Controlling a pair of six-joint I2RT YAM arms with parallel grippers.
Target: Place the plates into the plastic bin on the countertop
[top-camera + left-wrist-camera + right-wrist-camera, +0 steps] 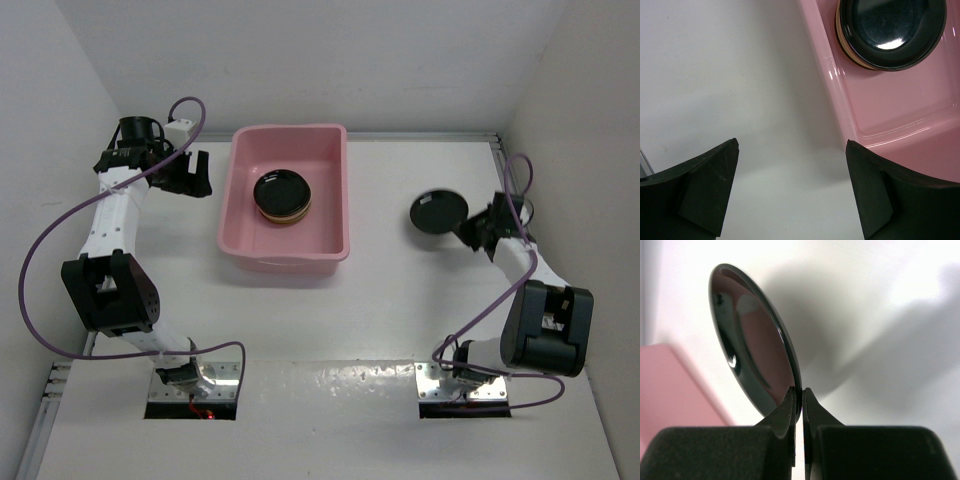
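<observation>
Left arm (112,215) stretched toward upper left of frame, left gripper (198,176) jaws wide apart, right arm (535,300) folded at right edge, right gripper (467,226) pinching black plate (438,212) rim.

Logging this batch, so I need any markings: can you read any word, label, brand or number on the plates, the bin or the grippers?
None readable. No text shows on the black plate in the right gripper, the plate stack, the pink bin or the left gripper; bright spots on the plates are reflections.
</observation>
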